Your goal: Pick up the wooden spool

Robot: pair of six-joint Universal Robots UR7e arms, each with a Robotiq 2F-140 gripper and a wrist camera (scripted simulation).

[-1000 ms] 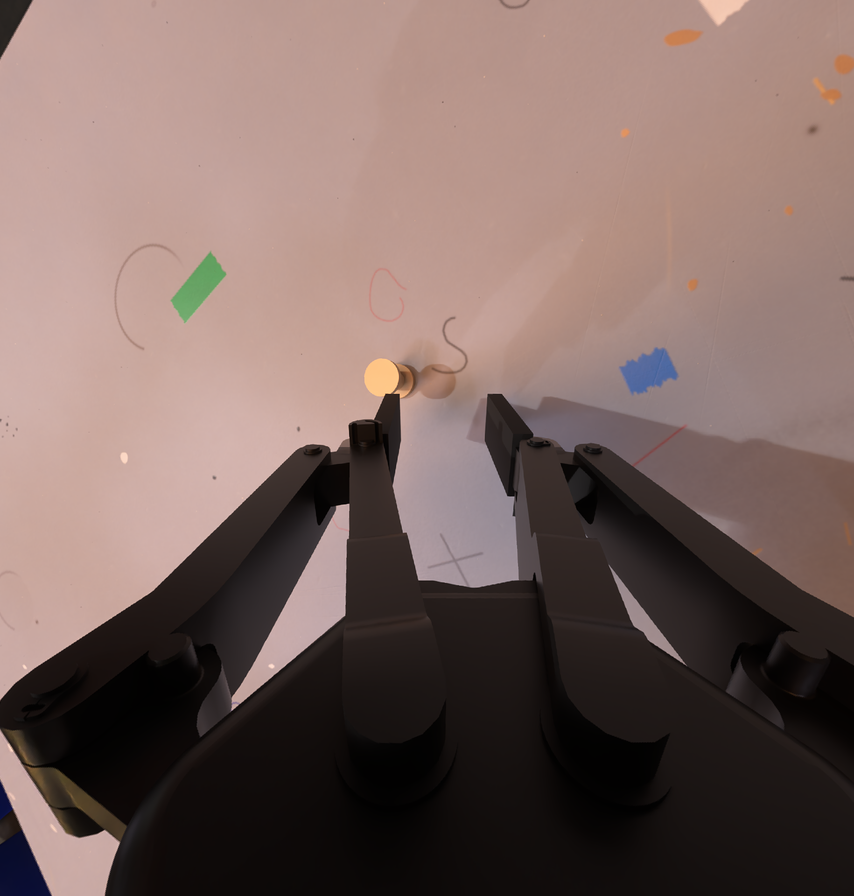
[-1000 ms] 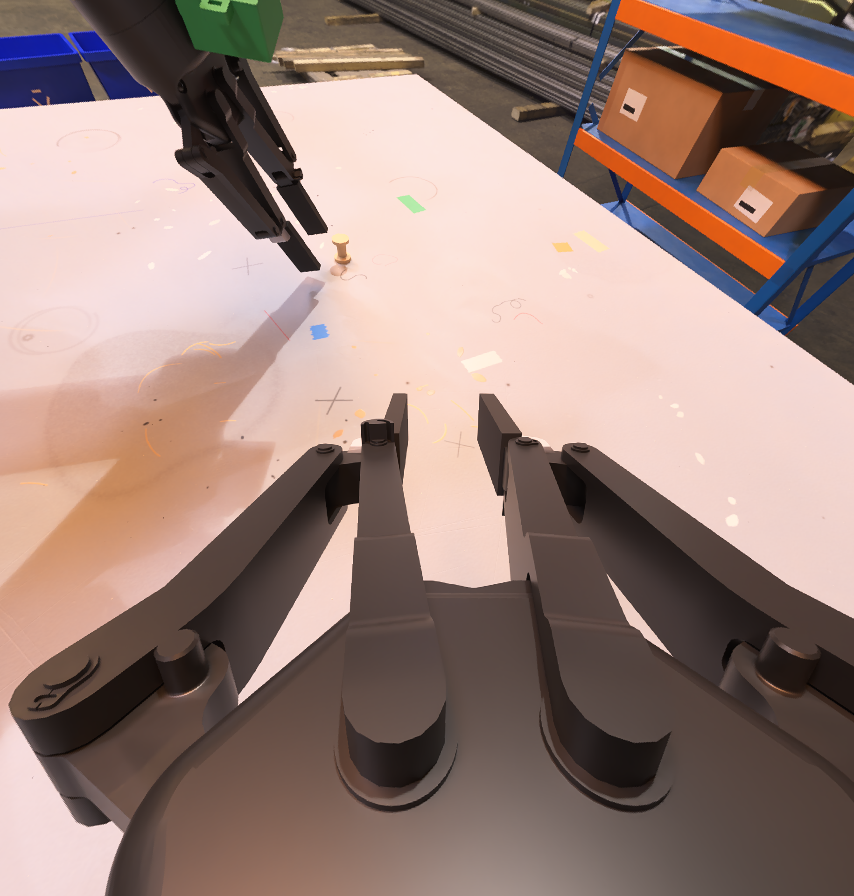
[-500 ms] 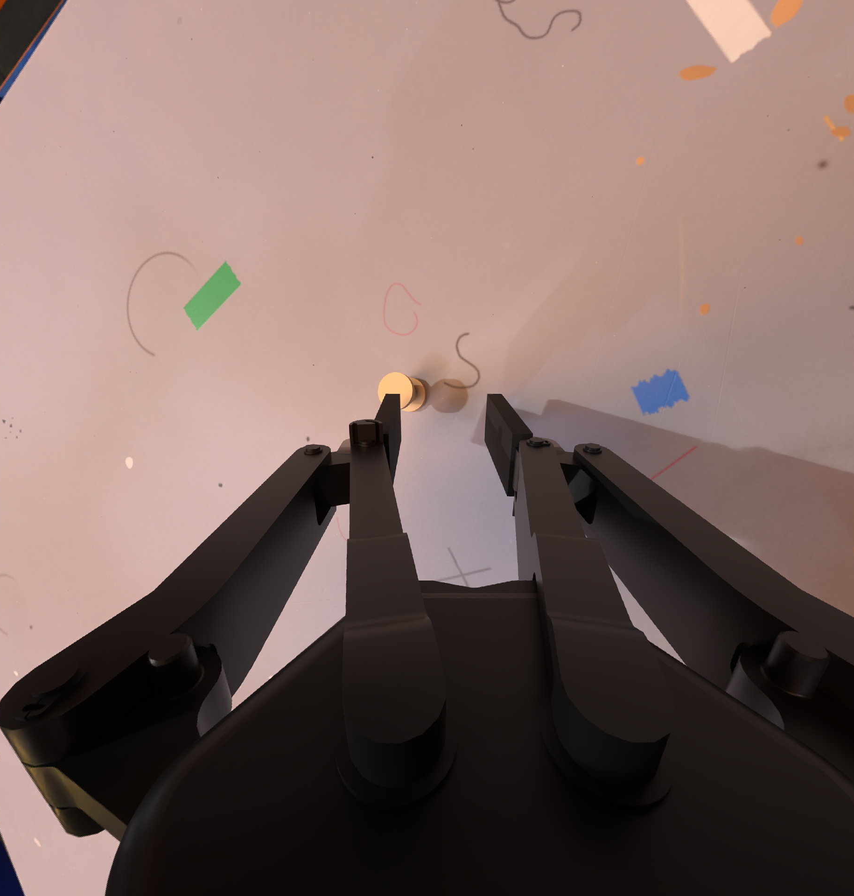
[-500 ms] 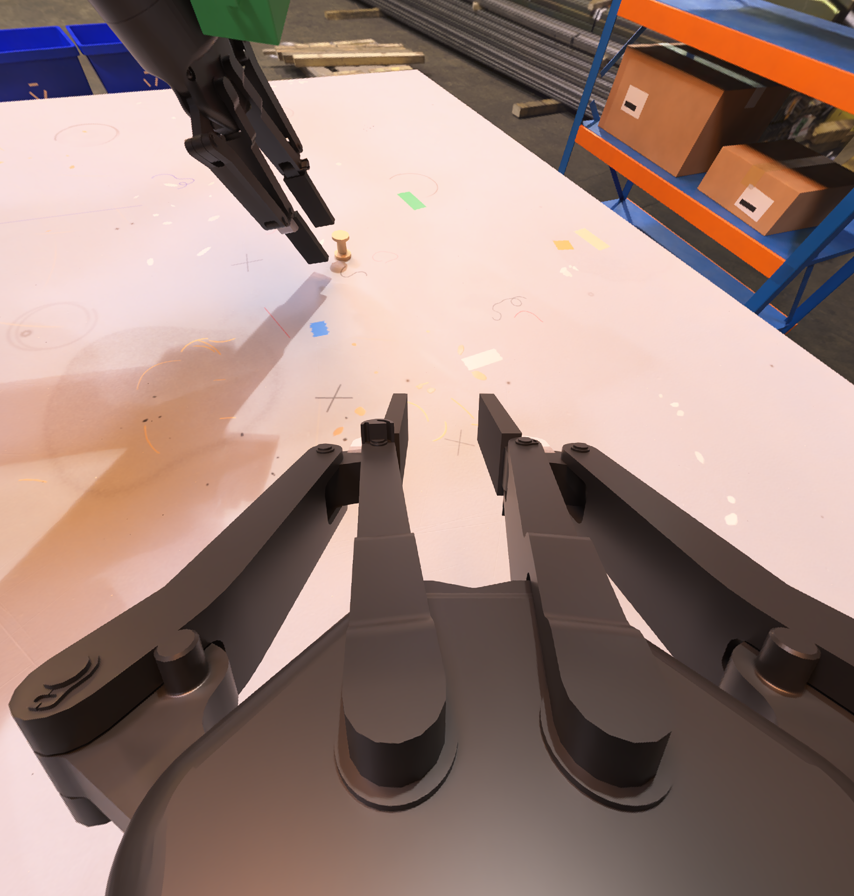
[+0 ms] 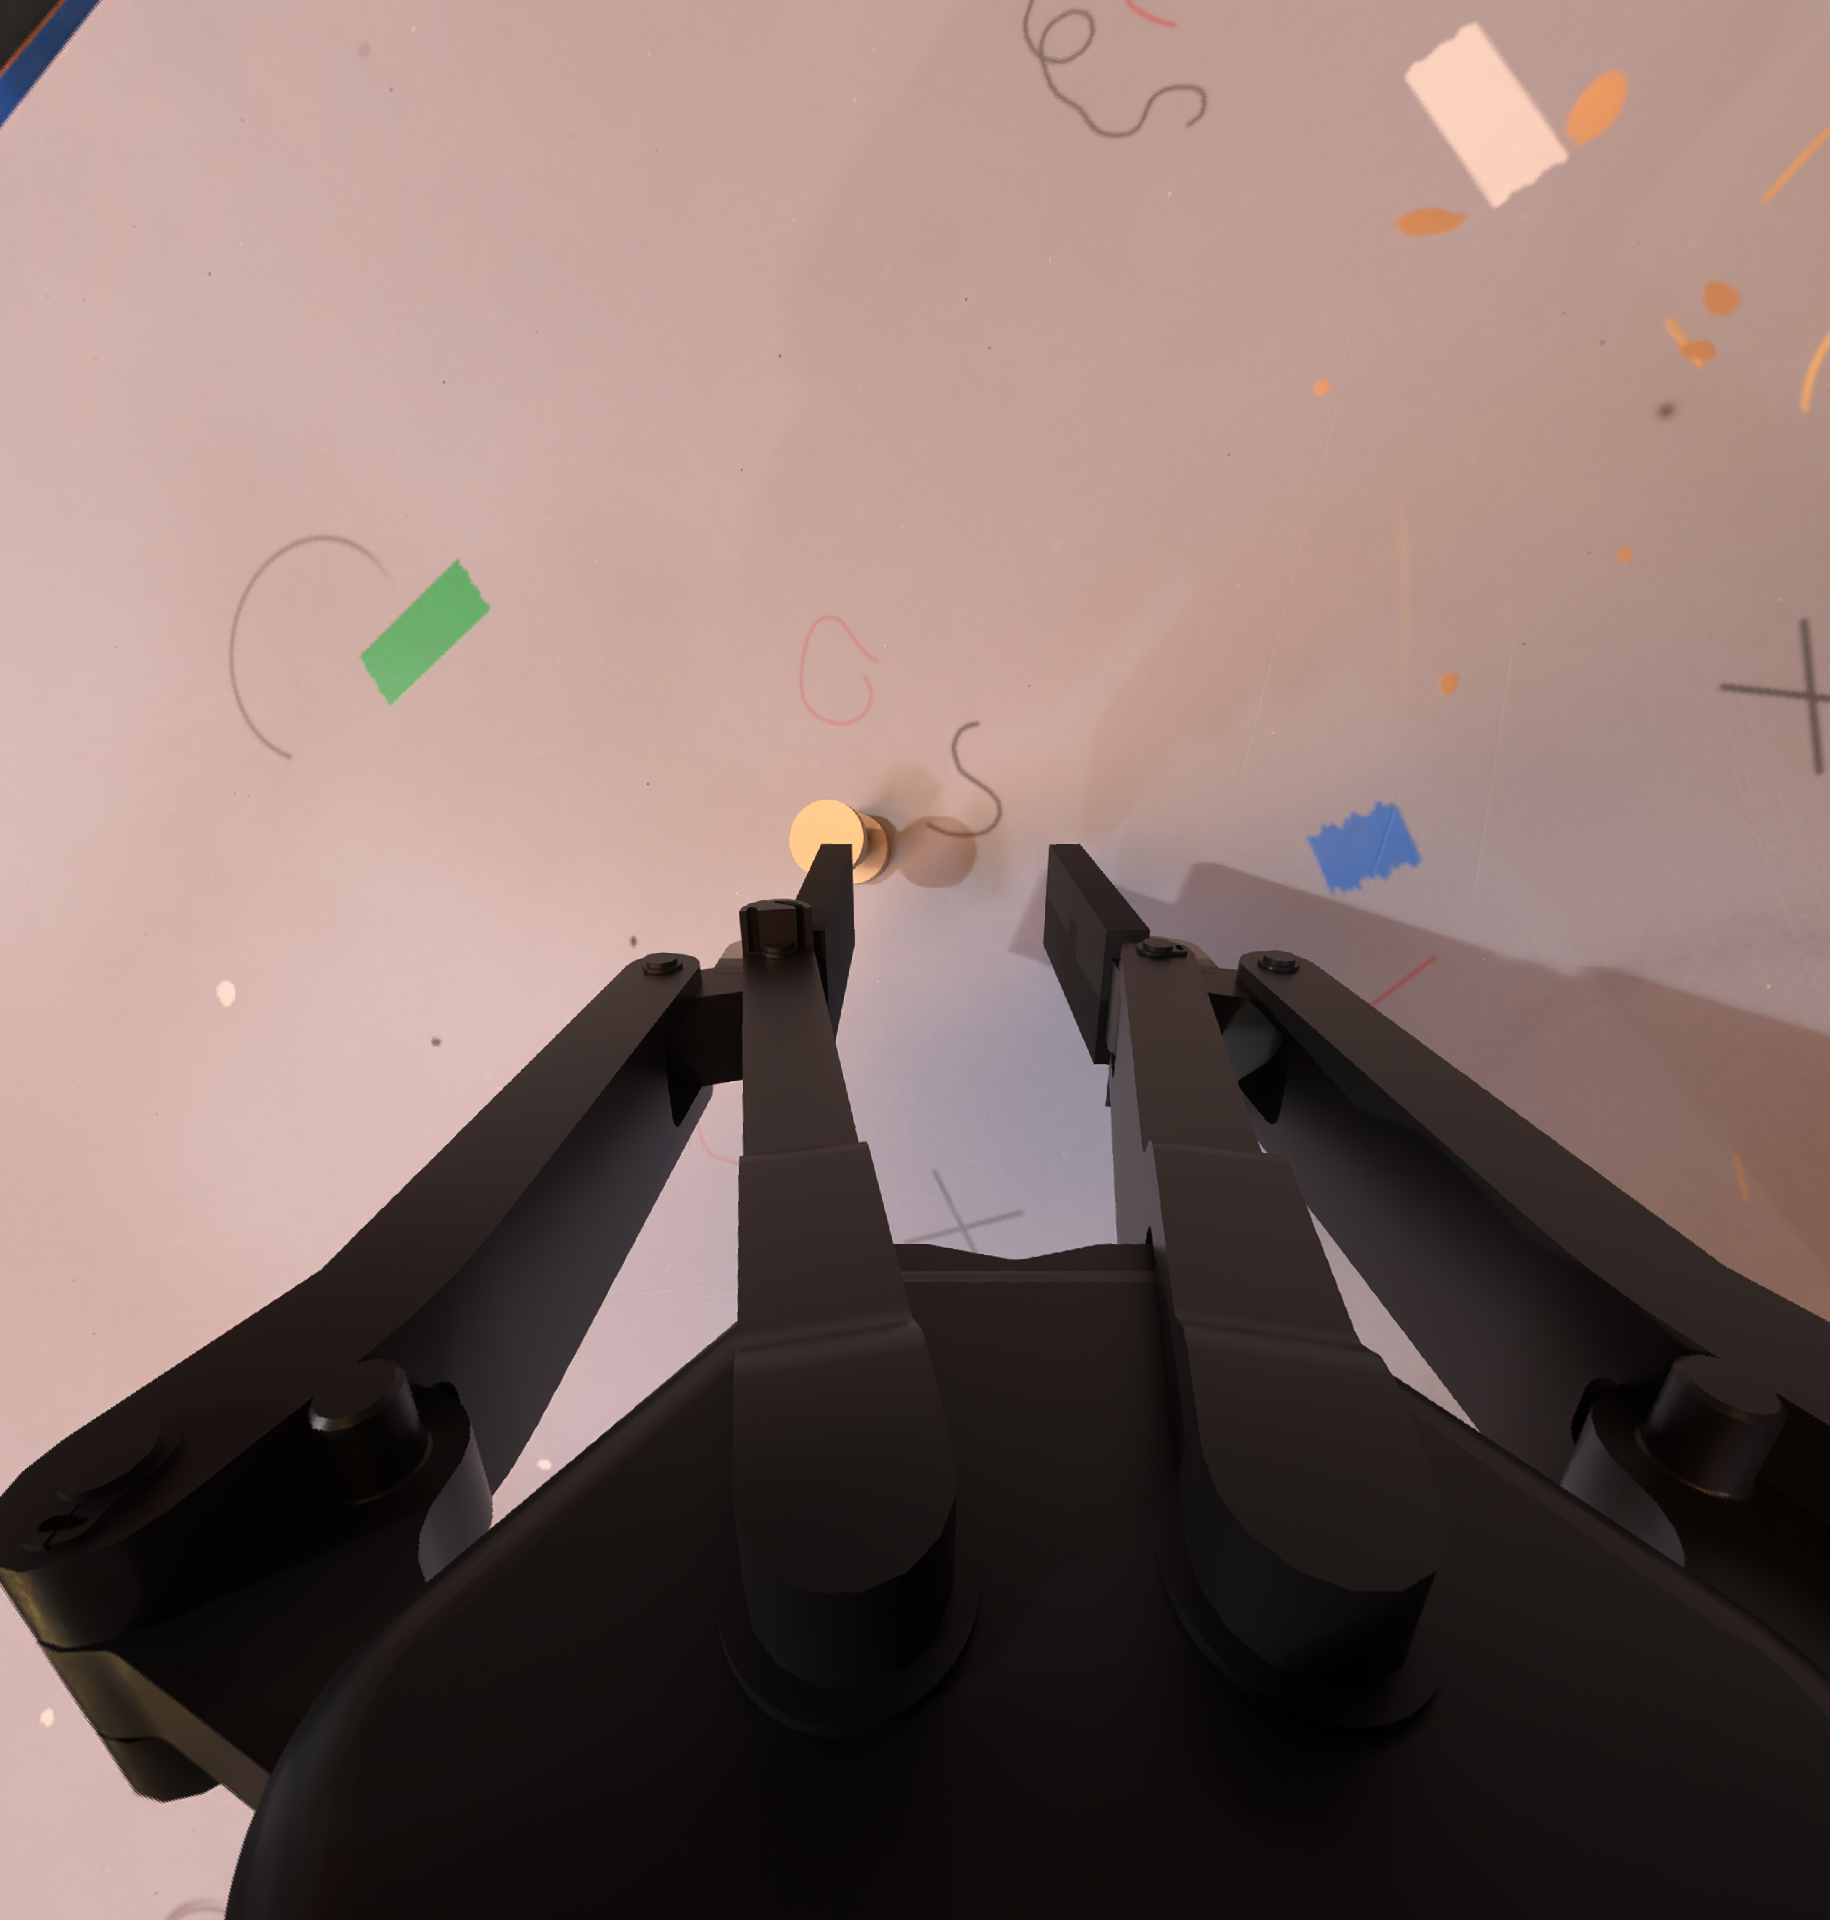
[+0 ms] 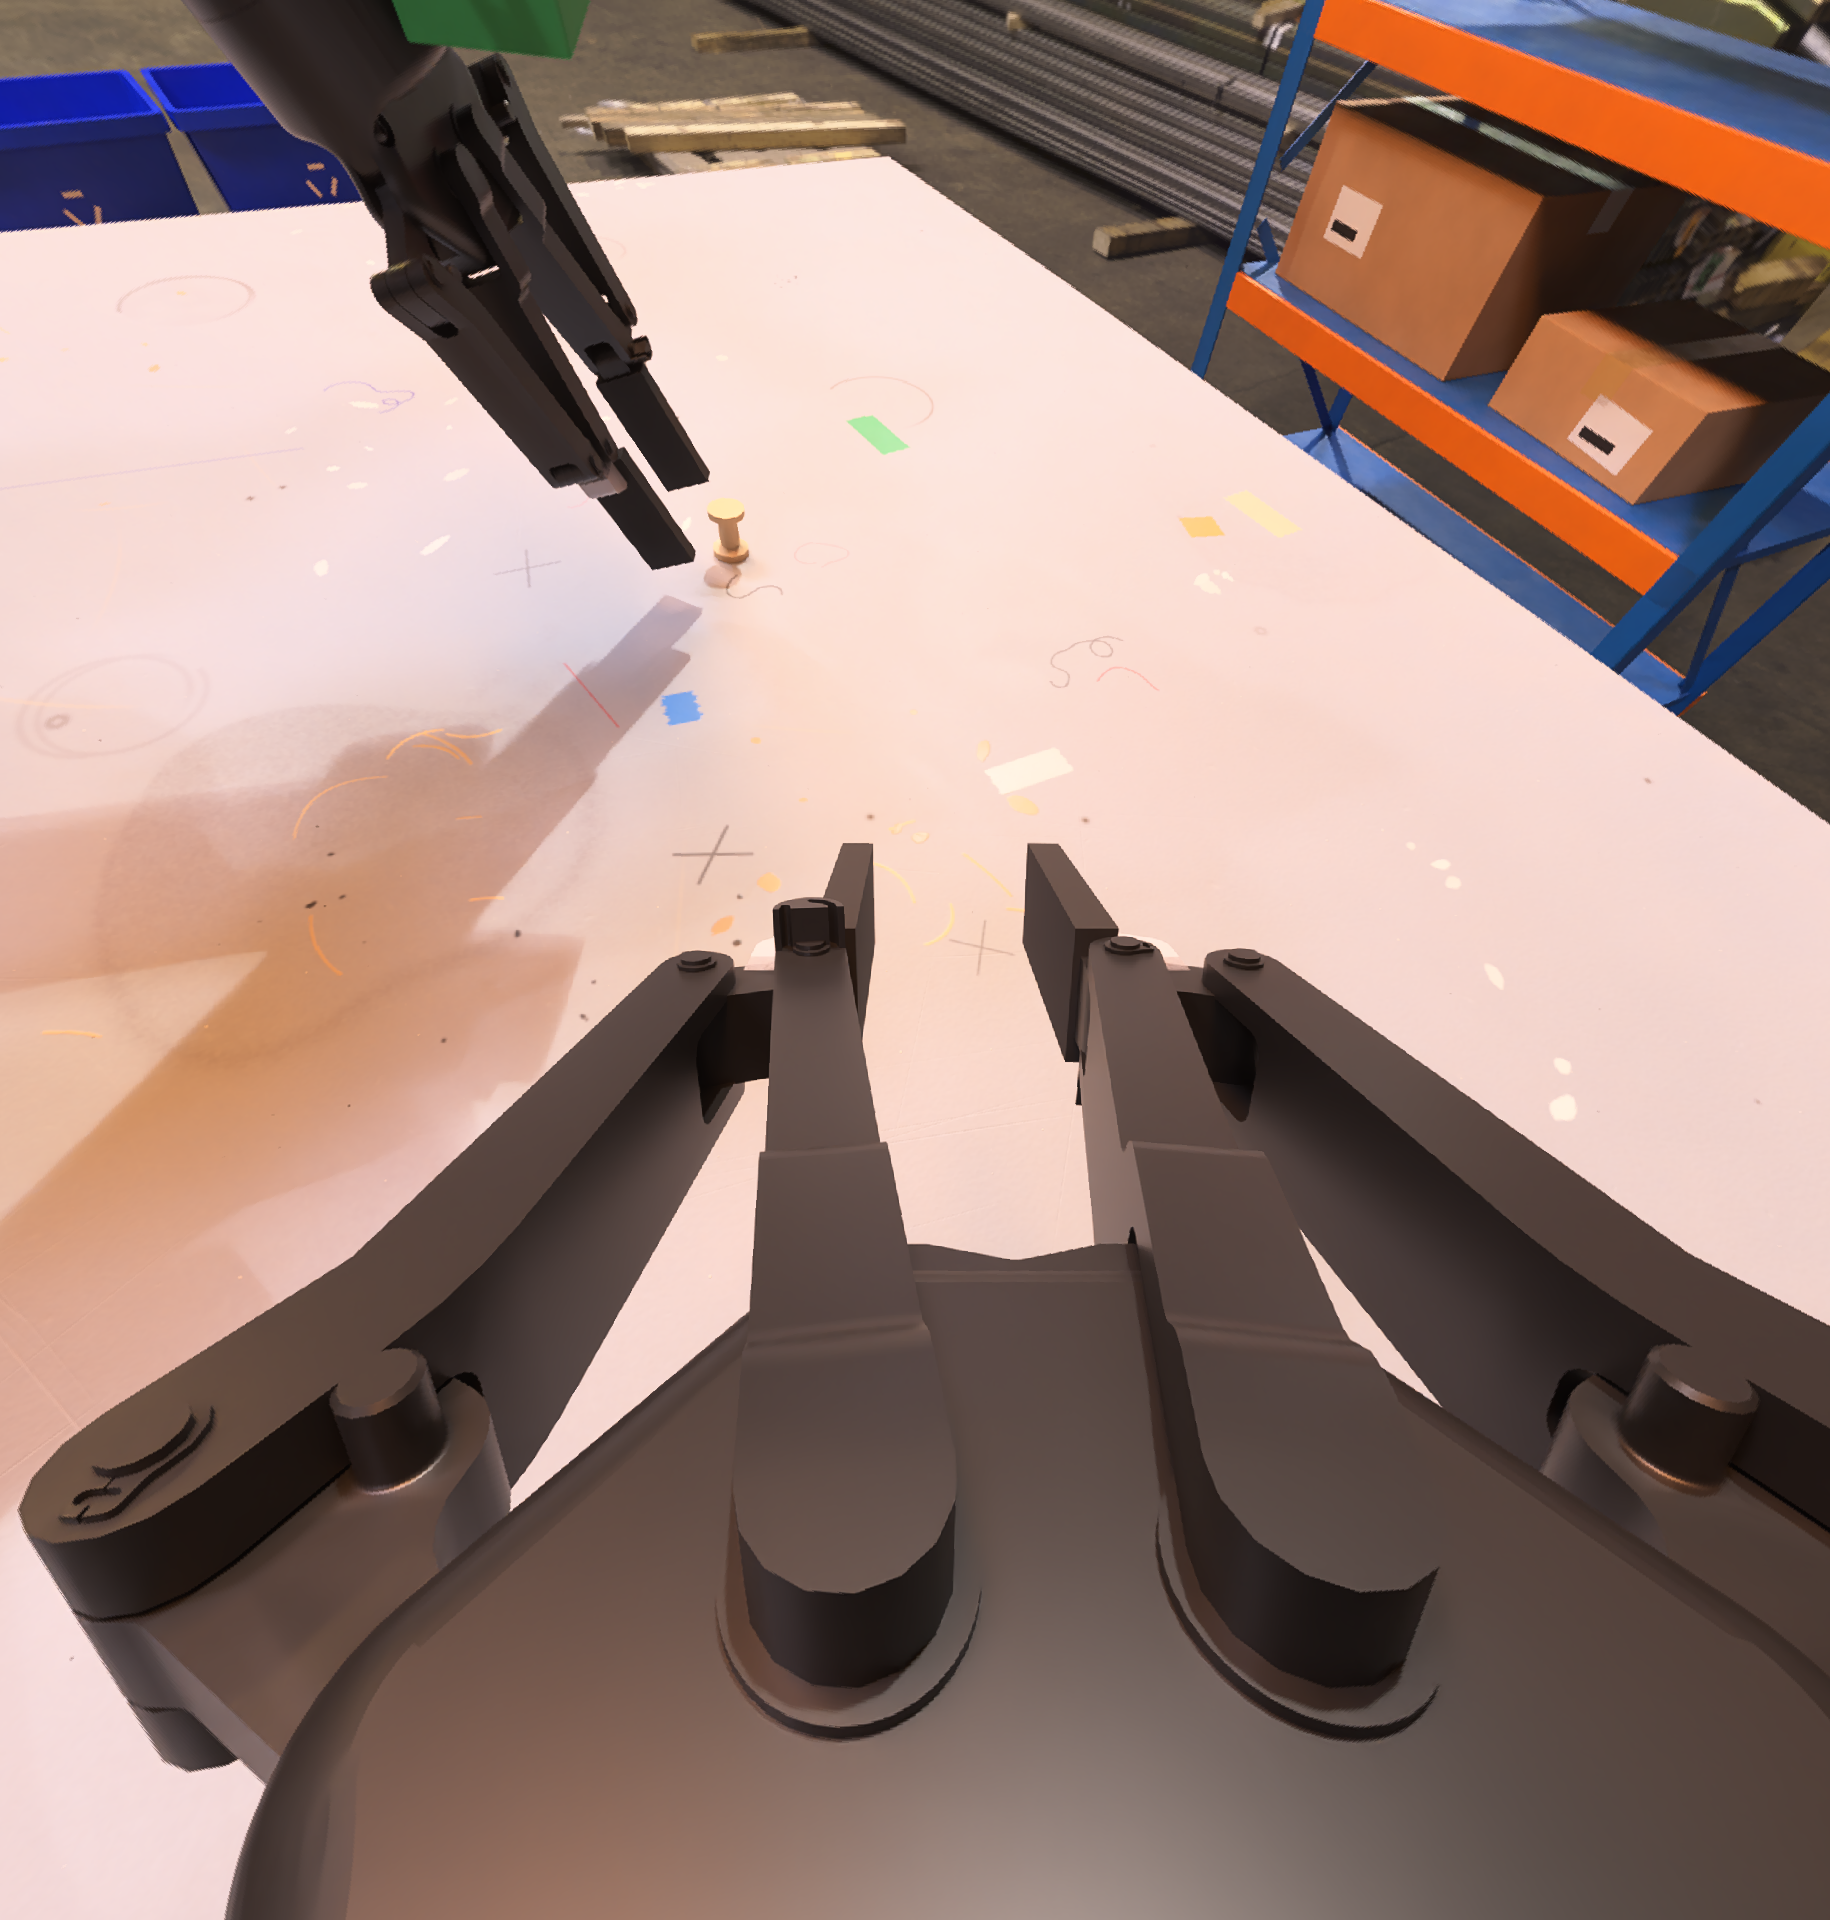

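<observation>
On the pale counter (image 6: 1254, 935) the wooden spool (image 6: 727, 530) stands upright, just beside the fingertips of the left tool (image 6: 672, 514), not between them. That tool's fingers are apart and hold nothing. Well apart, the right tool (image 6: 949, 883) hangs above the counter, also spread and empty.

The wooden spool (image 5: 833, 836) is pale tan, with a light yellow round top. The table (image 6: 1306, 831) is whitish pink and carries many small marks: a green tape piece (image 5: 425, 633), a blue tape piece (image 5: 1363, 847), a white tape piece (image 5: 1482, 116), orange spots, thin grey crosses and red scribbles. The left gripper (image 5: 947, 873) is black, and the right gripper (image 6: 947, 883) is dark grey. The shelf (image 6: 1576, 343) is blue and orange, holding brown boxes (image 6: 1451, 239). The bins (image 6: 69, 145) are deep blue.
</observation>
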